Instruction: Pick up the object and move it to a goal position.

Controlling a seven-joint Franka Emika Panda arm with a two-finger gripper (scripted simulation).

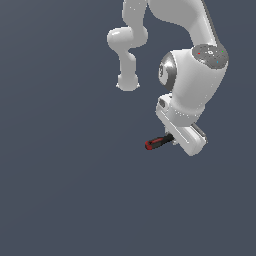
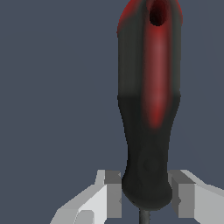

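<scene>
The screwdriver [image 2: 148, 109] had a smooth, matt handle in red and black, like soft plastic or rubber, with a thin dark shaft. The gripper [image 2: 146, 199] showed matt white and grey faces. The arm [image 1: 192, 75] looked smooth, faintly glossy white.

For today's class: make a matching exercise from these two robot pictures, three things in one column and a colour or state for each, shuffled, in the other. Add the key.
Column 1
1. screwdriver handle
2. pincer
3. robot arm

Column 2
A. white
B. red and black
C. closed on the handle's end near the shaft

Pairs: 1-B, 2-C, 3-A
</scene>
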